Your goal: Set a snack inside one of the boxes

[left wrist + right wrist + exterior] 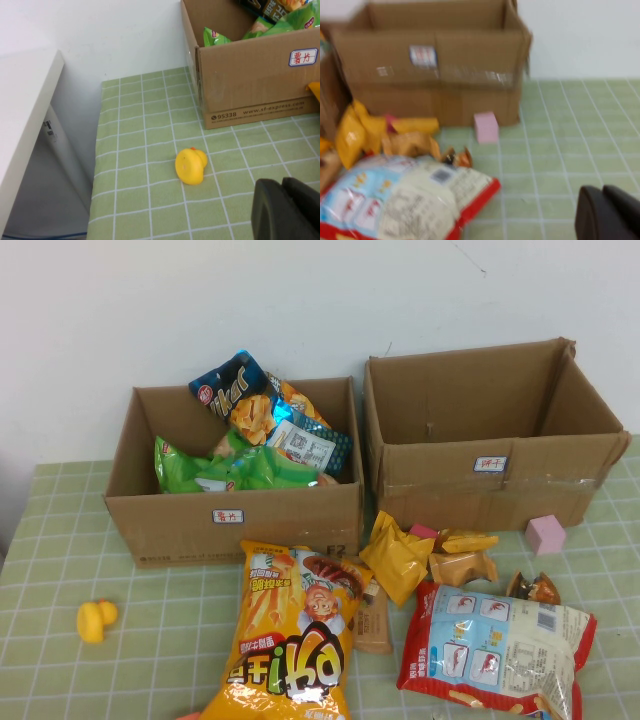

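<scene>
Two brown cardboard boxes stand at the back of the green checked table. The left box (235,525) (250,95) holds several snack bags; inside the wider, taped right box (480,475) (435,75) I see only bare cardboard. In front of them lie a big yellow snack bag (295,635), a red-and-white bag (495,645) (400,200), small yellow packets (397,558) and a brown bar (373,620). My left gripper (283,187) is shut and empty, well above the table near the left box's front corner. My right gripper (603,192) is shut and empty, to the right of the red-and-white bag. Neither gripper shows in the high view.
A yellow rubber duck (96,620) (191,166) sits on the table left of the snacks. A pink cube (546,534) (486,127) rests in front of the right box. A white cabinet (25,125) stands beyond the table's left edge. A white wall runs behind the boxes.
</scene>
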### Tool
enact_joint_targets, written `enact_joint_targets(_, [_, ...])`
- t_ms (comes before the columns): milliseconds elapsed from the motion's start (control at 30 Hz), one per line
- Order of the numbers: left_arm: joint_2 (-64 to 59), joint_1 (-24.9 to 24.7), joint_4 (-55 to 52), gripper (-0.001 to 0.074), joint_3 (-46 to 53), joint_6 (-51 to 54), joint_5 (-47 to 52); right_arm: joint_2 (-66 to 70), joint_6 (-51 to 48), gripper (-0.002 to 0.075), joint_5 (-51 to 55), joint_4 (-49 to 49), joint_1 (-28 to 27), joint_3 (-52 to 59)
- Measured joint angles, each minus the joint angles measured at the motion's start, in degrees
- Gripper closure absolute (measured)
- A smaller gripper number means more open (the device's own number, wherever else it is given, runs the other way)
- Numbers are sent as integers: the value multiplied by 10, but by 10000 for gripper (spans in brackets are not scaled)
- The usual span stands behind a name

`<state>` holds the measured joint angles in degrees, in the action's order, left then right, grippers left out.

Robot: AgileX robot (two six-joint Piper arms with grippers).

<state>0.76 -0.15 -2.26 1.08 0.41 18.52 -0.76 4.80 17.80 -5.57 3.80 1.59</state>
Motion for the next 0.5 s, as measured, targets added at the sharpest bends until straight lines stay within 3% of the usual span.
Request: enact_joint_targets(500, [0,0,0,736,0,0,0,0,29,724,24,-35,0,-4])
